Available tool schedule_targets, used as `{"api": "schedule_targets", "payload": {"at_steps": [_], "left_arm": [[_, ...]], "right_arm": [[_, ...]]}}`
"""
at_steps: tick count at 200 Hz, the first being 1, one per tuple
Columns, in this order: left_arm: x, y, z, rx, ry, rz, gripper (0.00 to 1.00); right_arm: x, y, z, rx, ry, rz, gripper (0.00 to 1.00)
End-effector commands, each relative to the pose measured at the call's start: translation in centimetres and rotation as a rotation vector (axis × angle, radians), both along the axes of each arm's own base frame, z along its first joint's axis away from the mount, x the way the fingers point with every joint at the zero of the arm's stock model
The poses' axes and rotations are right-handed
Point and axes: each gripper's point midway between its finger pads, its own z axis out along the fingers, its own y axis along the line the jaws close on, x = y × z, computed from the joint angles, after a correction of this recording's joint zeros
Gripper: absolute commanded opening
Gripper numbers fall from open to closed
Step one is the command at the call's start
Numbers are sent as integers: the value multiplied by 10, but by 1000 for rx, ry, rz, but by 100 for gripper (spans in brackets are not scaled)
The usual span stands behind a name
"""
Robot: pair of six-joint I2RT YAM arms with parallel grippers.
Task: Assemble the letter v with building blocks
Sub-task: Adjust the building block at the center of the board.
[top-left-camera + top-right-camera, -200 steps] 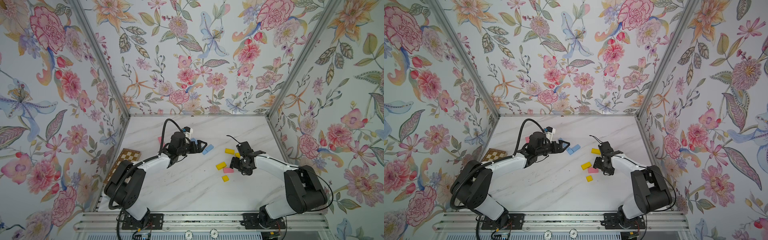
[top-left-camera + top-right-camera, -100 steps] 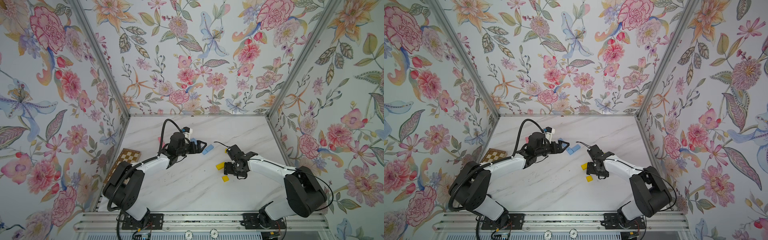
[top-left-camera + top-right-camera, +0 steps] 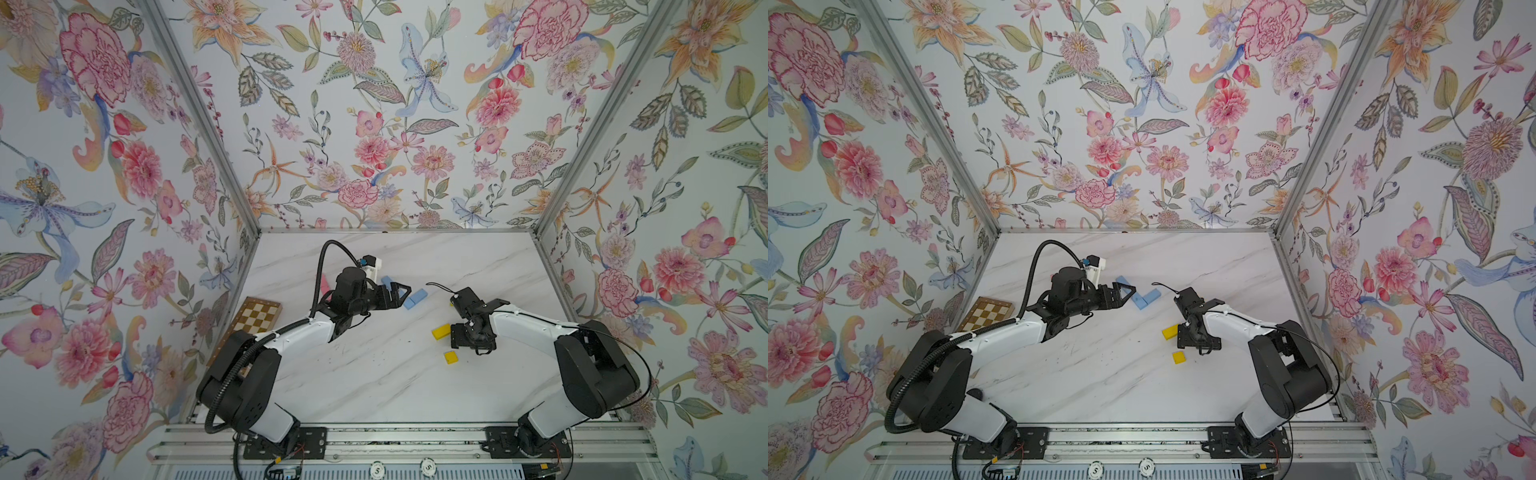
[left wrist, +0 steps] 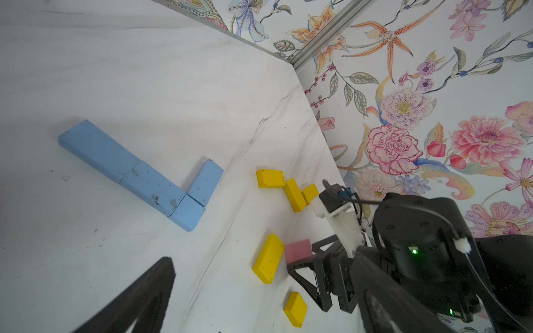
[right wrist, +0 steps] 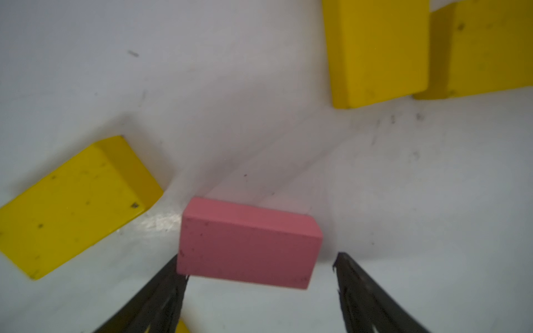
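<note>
Three walls (image 3: 374, 124) papered with large pink, orange and blue flowers on a pale ground enclosed the cell. Bare aluminium posts (image 3: 203, 124) joined them at the corners. The surface (image 3: 374, 386) was white marble with faint grey veins, evenly lit. A slotted metal rail (image 3: 407, 440) ran along its near edge.

Both top views sit high above the 6 o'clock edge of the desk (image 3: 374, 395), looking down toward 12 and sharing nearly everything. The left wrist view faces 3 o'clock, toward the right arm (image 4: 418, 253). The right wrist view, blurry, seems to look down from very near onto a pink block (image 5: 248, 245), which both wrist views share.
</note>
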Motion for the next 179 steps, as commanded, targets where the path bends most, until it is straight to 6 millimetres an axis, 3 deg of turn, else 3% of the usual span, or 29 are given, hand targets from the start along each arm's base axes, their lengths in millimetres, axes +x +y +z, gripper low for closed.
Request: {"api": "schedule_targets", "payload": {"at_steps": [1, 61, 96, 114, 118, 135, 179], "left_arm": [[-2, -3, 6, -18, -9, 2, 99], [-4, -18, 8, -23, -10, -22, 99], [-7, -25, 13, -32, -18, -41, 99], [-8, -27, 15, -32, -22, -48, 99], [-7, -29, 1, -14, 2, -50, 99], [-8, -32, -4, -14, 13, -58, 99], [-7, -33, -2, -13, 10, -66, 99]], "right_arm": [[5, -26, -3, -53, 25, -37, 80], [24, -40, 5, 33, -4, -98, 72], [27, -31, 12, 138, 8, -96, 73], [25, -29, 15, 118, 25, -53, 74], [24, -29, 15, 103, 29, -43, 74], [19, -30, 12, 34, 47, 3, 74], [14, -26, 7, -21, 62, 49, 74]]}}
